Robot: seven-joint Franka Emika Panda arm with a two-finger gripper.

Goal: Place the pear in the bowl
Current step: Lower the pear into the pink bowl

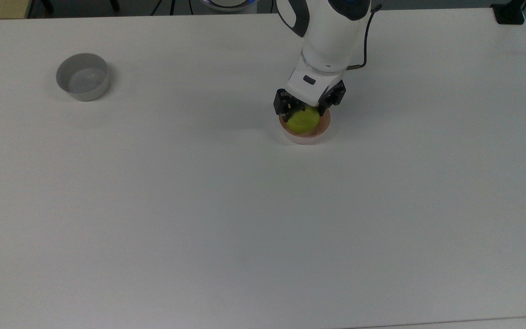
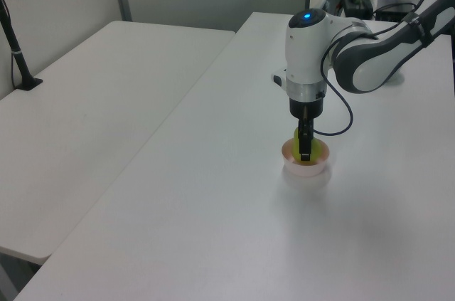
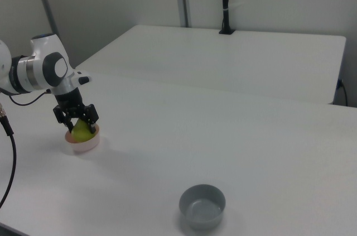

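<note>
- The pear (image 1: 303, 122) is down inside the pink bowl (image 1: 318, 134), which stands on the white table (image 1: 244, 205) toward the top view's far right of centre. In the right view the pear (image 3: 82, 131) rises a little above the bowl's rim (image 3: 92, 142).
- The gripper (image 1: 305, 109) is closed on the pear's upper part, one finger on either side of it; the left view shows the gripper (image 2: 305, 153) reaching straight down into the bowl (image 2: 317, 166).
- Whether the pear's underside touches the bowl floor I cannot tell; the fruit and the rim hide it.
- Done, by my judgement: the carry and the lowering into the right bowl.
- Left: opening the fingers to let the pear go and lifting clear without dragging the bowl along.
- The grey bowl (image 1: 82, 76) sits well apart at the top view's far left, with nothing in it.
</note>
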